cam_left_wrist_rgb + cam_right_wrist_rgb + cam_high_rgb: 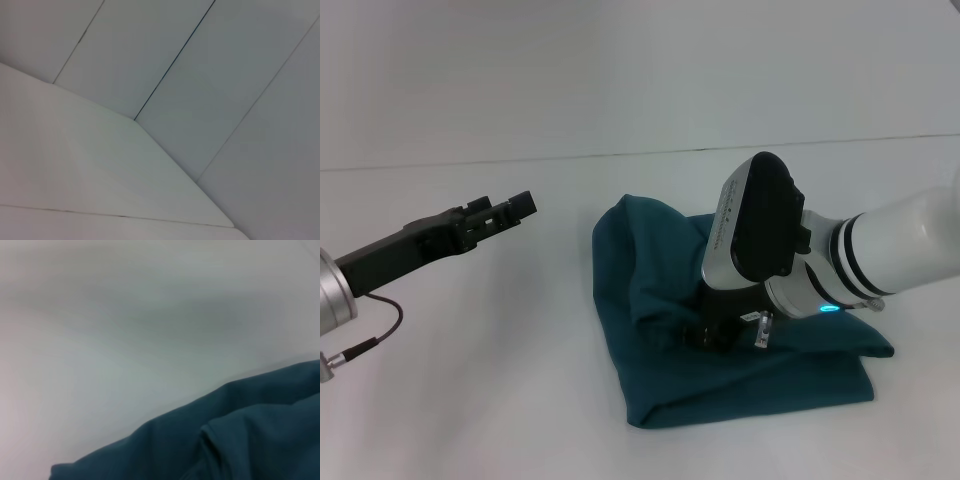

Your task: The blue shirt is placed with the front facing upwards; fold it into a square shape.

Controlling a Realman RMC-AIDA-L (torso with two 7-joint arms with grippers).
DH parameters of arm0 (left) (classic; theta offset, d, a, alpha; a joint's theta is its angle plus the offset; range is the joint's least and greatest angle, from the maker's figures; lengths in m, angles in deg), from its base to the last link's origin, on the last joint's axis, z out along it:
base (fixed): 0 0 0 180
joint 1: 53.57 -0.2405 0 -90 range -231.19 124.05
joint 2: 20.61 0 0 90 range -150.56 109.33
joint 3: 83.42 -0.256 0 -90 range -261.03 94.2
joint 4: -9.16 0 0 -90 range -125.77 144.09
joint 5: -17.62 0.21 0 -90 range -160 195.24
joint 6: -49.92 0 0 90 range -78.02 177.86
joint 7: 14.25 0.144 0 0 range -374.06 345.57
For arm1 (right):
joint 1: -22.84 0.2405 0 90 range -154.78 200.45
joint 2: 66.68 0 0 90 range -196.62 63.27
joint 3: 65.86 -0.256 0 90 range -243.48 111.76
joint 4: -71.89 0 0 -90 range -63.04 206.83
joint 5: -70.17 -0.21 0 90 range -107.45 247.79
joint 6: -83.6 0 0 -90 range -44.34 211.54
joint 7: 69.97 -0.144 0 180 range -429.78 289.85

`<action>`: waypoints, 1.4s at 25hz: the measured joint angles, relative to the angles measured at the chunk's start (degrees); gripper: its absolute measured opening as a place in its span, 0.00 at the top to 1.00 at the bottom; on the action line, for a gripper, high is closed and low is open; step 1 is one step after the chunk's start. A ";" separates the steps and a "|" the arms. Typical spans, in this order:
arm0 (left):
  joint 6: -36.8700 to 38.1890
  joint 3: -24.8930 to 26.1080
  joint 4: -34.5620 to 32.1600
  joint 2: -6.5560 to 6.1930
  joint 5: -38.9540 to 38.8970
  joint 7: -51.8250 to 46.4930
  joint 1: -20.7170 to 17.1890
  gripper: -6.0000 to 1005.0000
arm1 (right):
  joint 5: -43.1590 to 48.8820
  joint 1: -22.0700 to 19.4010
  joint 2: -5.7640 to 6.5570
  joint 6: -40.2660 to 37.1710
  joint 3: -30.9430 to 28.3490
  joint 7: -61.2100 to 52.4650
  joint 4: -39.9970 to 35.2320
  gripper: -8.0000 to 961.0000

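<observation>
The blue shirt (650,270) lies on the white table as a rough folded bundle with its plain teal side up; no letters show. It also fills the lower corner of the right wrist view (240,440). My right gripper (718,332) is down on the middle of the bundle, mostly hidden under its own wrist. My left gripper (510,210) hangs in the air to the left of the shirt, apart from it. The left wrist view shows only bare wall panels and table.
The white table (470,400) stretches all around the shirt. A wall meets its back edge (520,160). A thin cable (380,325) loops under my left arm.
</observation>
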 joint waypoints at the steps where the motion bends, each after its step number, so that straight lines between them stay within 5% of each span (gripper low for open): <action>1: 0.00 0.00 0.00 0.00 0.00 0.00 0.00 0.07 | 0.00 -0.02 0.01 -0.11 0.05 0.00 0.00 0.66; 12: 0.17 0.00 0.00 0.00 0.00 0.03 0.03 0.07 | 0.39 0.07 0.00 -0.30 1.33 -1.16 0.00 0.64; 23: 0.18 -0.01 0.00 0.00 0.00 0.08 0.18 0.07 | 2.11 0.21 -0.15 1.39 2.55 -1.51 0.01 0.49; 35: 0.03 -0.01 0.00 0.00 0.00 0.09 0.18 0.07 | 3.51 0.21 -0.17 3.21 4.33 -2.35 -0.02 0.49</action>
